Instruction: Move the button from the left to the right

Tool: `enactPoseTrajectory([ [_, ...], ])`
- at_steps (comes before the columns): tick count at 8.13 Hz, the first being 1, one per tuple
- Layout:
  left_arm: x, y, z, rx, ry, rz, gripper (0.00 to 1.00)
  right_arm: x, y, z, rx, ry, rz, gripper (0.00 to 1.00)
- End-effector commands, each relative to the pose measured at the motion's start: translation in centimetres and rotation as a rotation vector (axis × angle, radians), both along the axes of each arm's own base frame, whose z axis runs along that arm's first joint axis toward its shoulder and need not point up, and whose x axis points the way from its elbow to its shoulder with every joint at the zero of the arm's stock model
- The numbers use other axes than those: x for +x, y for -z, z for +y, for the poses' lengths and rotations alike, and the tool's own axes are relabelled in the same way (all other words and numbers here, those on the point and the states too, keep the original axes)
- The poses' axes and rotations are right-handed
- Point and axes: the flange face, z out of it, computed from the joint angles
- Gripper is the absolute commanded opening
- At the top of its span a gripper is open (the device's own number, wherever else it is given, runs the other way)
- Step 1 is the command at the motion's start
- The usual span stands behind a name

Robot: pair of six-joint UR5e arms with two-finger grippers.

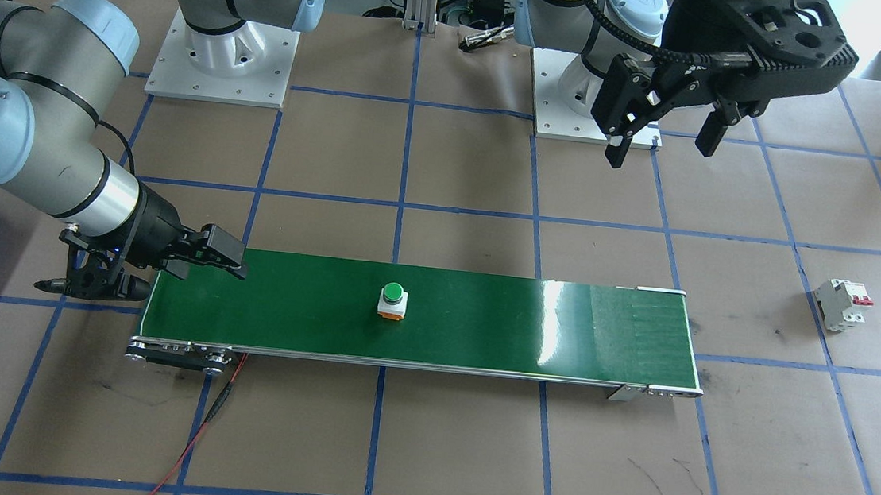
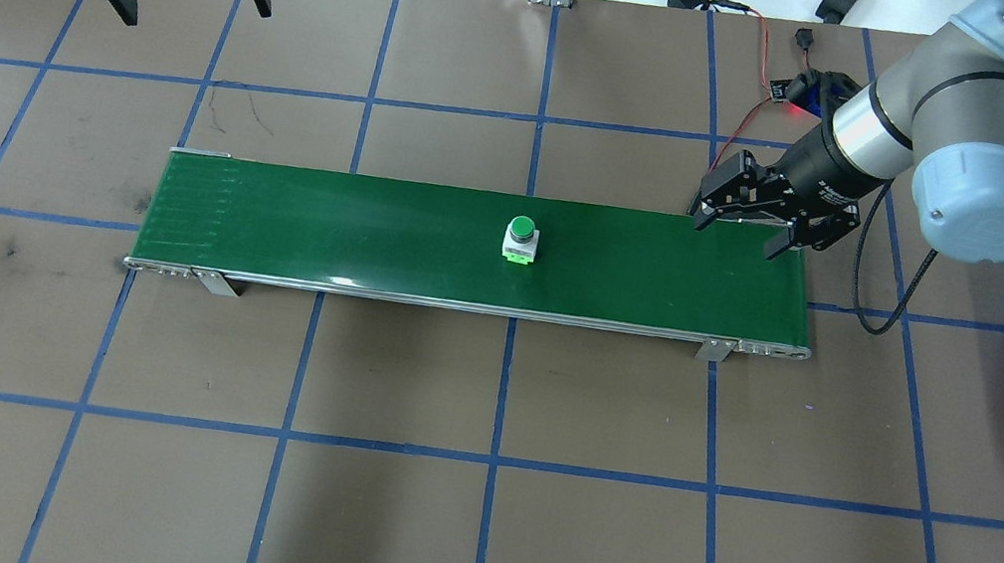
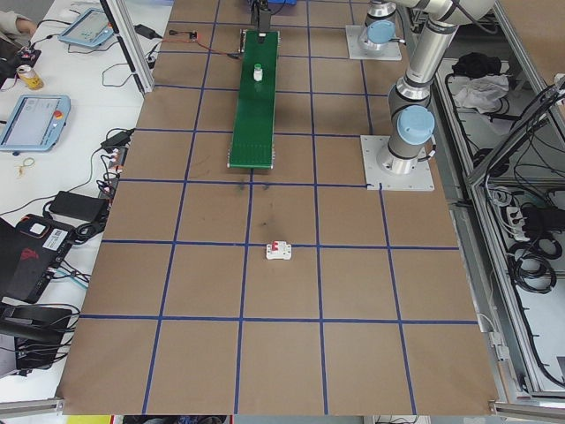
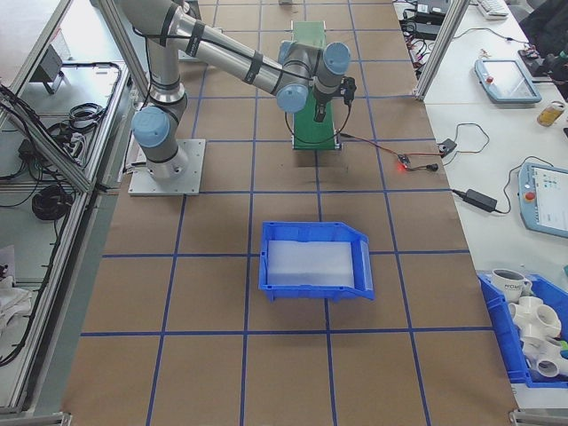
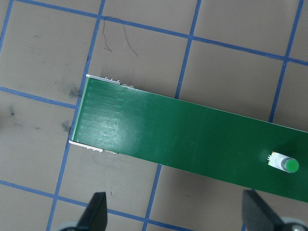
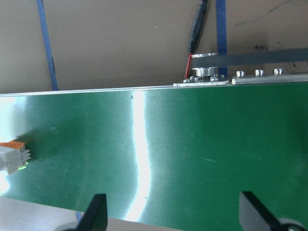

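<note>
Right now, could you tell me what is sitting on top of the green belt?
Only the button stands on the belt, about midway along it, with a green cap, white body and orange base. What lies beneath the belt is covered.

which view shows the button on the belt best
The exterior front-facing view: the button shows whole, with green cap, white body and orange base. Overhead is similar but hides the orange base; left wrist shows it small, right wrist cropped, exterior left tiny.
</note>
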Motion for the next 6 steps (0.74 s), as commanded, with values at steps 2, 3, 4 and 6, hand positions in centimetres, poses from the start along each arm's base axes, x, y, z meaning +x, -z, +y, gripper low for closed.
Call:
enactPoseTrajectory([
  [2,0.00,0.14,-0.02,0.003,0.001,0.000,1.00,-0.24,0.14,0.17,0.004,-0.005,-0.003,0.98],
  [3,0.00,0.30,-0.01,0.008,0.001,-0.001,1.00,-0.25,0.21,0.21,0.007,-0.002,-0.001,0.98],
  [4,0.04,0.74,0.18,0.016,0.001,-0.004,1.00,-0.24,0.21,0.21,0.008,0.001,-0.003,0.99],
  [6,0.03,1.12,0.39,0.023,0.001,-0.003,1.00,-0.14,0.16,0.18,0.010,0.015,-0.012,0.99],
])
